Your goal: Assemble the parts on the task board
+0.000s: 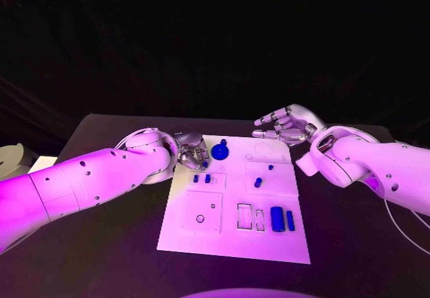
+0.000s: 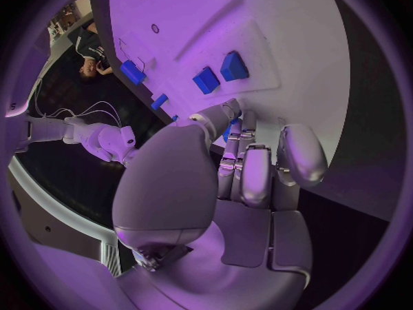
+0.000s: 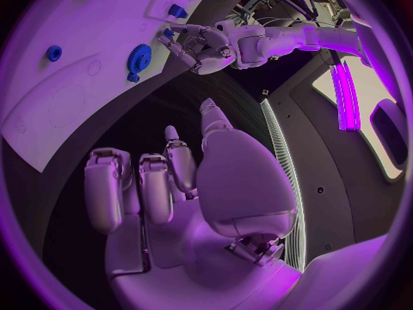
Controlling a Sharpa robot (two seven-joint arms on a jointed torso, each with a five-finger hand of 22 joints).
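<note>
1. Several blue parts are seen on the task board [image 1: 192,239], a white plate lying in the middle of the black table [image 1: 107,261].
2. A blue gear [image 1: 220,151] is seated near the board's far edge, just beside the left hand.
3. Two small blue blocks [image 1: 202,179] are set side by side in a recessed panel nearer the left arm; in the left wrist view they are seen close beyond the fingertips.
4. A small blue peg [image 1: 258,182] is found near the board's middle, with a smaller blue piece [image 1: 271,167] beyond it.
5. Two long blue pieces [image 1: 282,219] are laid side by side at the board's near right, beside two outlined slots.
6. The left hand [image 1: 190,153] is placed at the board's far left corner, its fingers [image 2: 250,176] curled inward; whether anything is gripped cannot be told.
7. The right hand [image 1: 285,125] is held above the table beyond the board's far right corner, fingers apart and bent, with nothing gripped.
8. A pale object [image 1: 11,158] is seen well apart, at the table's far left.
</note>
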